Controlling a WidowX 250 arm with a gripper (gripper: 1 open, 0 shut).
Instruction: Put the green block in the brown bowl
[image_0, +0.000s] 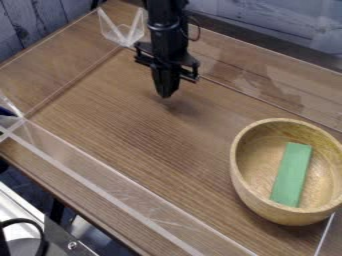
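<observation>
Pointing straight down over the wooden table (120, 130), the gripper (167, 92) is seen in the single camera view, hung from a dark arm that enters at the top edge of the picture. Its jaws are pressed together into one narrow black tip, and nothing is held between them. The tip is seen just above the table surface, with a faint shadow lying on the wood directly beneath and slightly to the right of it.

Well apart from the gripper, toward the lower right of the picture, the brown bowl (254, 185) is set on the table. It is round, of light wood with a thick rim and a deep hollow. Inside that hollow the green block (291, 173) is laid, a bright green bar resting at a slant against the bowl's inner wall, its upper end nearer the far rim and its lower end nearer the bottom. The block is not touched by the gripper; a broad stretch of bare table lies between them.

Clear plastic walls (94, 165) are seen around the table: one runs along the near edge, below and to the left of the gripper, and another stands behind it at the far side
</observation>
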